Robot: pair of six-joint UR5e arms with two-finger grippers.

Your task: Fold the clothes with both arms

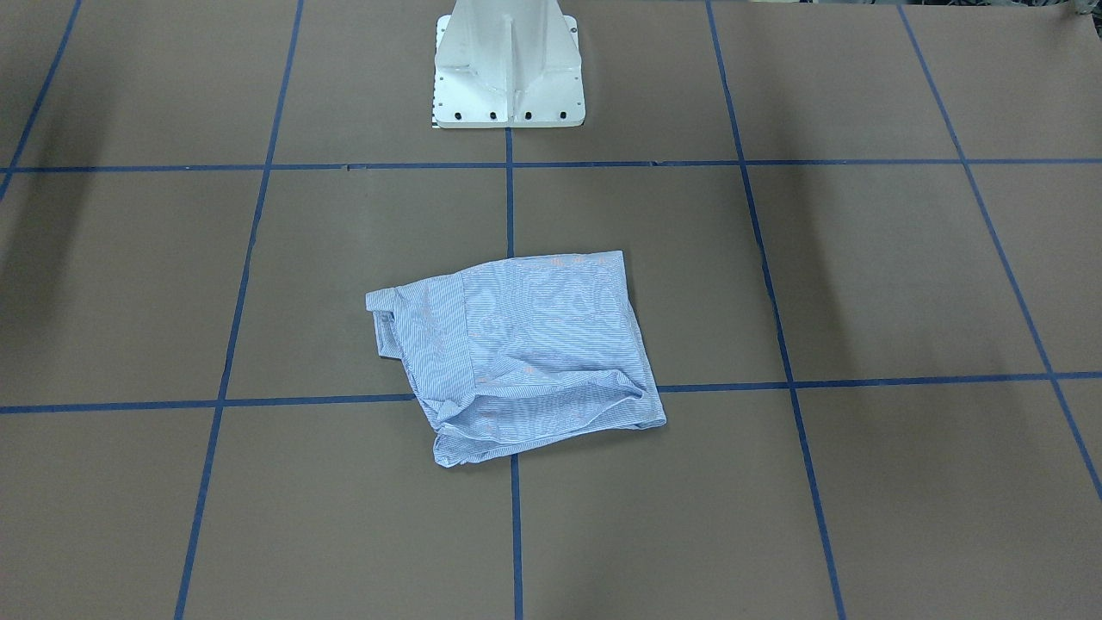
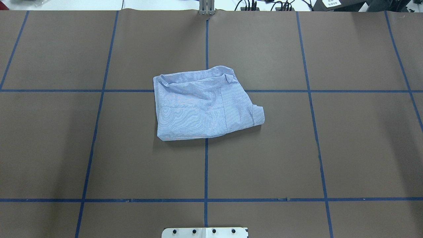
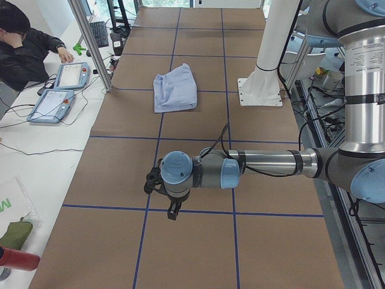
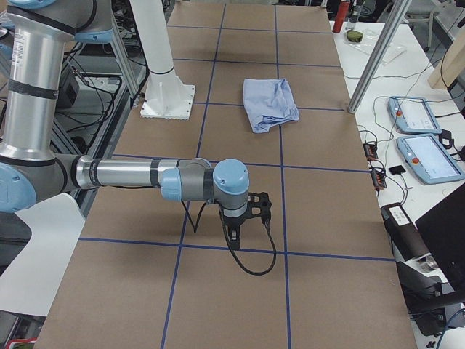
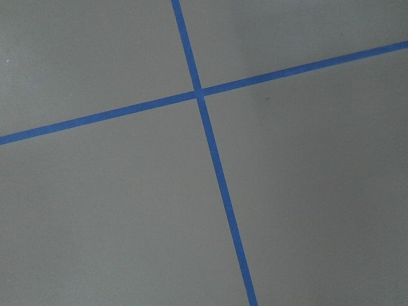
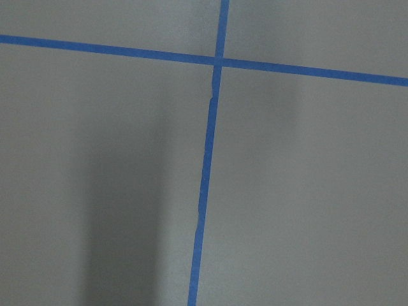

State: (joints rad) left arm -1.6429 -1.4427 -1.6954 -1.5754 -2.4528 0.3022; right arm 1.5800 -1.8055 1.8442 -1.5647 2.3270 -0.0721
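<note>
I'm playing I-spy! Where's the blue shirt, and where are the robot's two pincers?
shirt (image 2: 205, 105), overhead view, middle of the folded cloth.
left pincer (image 3: 173, 211), left side view, its black fingertips.
right pincer (image 4: 234, 234), right side view, its black fingertips.

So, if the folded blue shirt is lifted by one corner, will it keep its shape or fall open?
Probably it falls open: the shirt is thin cloth, with soft wrinkles and a loose rolled edge, so it looks floppy. It seems light, lying nearly flat on the table. Pushed, it would likely bunch up rather than slide whole.
</note>
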